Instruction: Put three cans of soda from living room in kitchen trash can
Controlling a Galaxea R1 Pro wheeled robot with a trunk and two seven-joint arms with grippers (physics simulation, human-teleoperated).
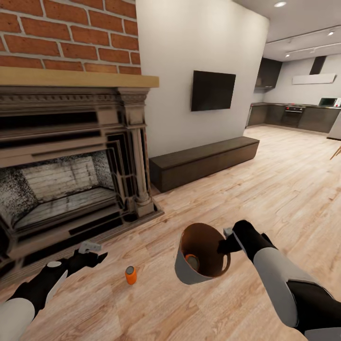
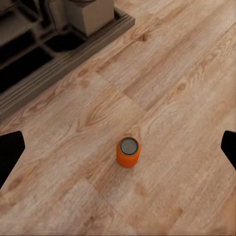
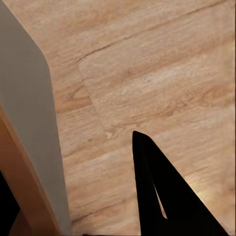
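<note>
The left end effector (image 1: 92, 253) hovers with its fingers spread wide above a soda can (image 1: 130, 274) standing upright on the floor by the fireplace (image 1: 71, 166). The right end effector (image 1: 230, 239) pinches the rim of the tilted bin (image 1: 187, 274), one can (image 1: 192, 261) inside. Best to centre over the lid, descend straight, then close gently.

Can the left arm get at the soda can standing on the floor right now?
Probably yes. The left claw is open above bare floor, and the can stands upright between its fingers in the left wrist view, with nothing in between.
</note>
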